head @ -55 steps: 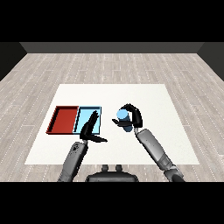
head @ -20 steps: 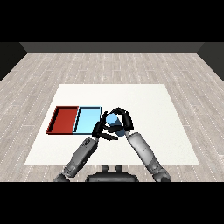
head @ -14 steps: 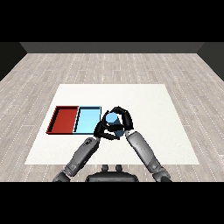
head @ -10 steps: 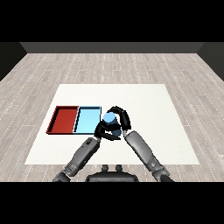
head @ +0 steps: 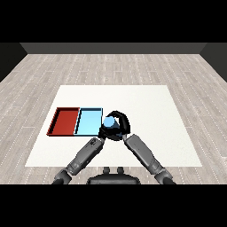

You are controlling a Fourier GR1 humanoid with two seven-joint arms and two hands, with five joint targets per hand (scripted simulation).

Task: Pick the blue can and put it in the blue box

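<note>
Change: over the last few seconds your right robot hand (head: 119, 128) has carried the small light blue cylindrical can (head: 109, 122) leftward across the white bench (head: 168, 115), from well right of the trays to just beside them.
Meaning for the task: the pick looks done; you are on the carry, and the placing is not yet done.
Can position: it sits at the right edge of the shallow light blue tray (head: 88, 123), not yet over its middle. Whether it overlaps the rim, you cannot tell from this view.
Right robot hand: its black fingers are curled round the can, holding it.
Left robot hand: (head: 103, 131) it has come in close under the can, meeting the right one. Its fingers are hidden in the dark cluster, so you cannot tell how open it is or whether it touches the can.
Red tray: the shallow red tray (head: 64, 121) lies touching the blue tray's left side.
Next: a short move further left should bring the can over the blue tray.
</note>
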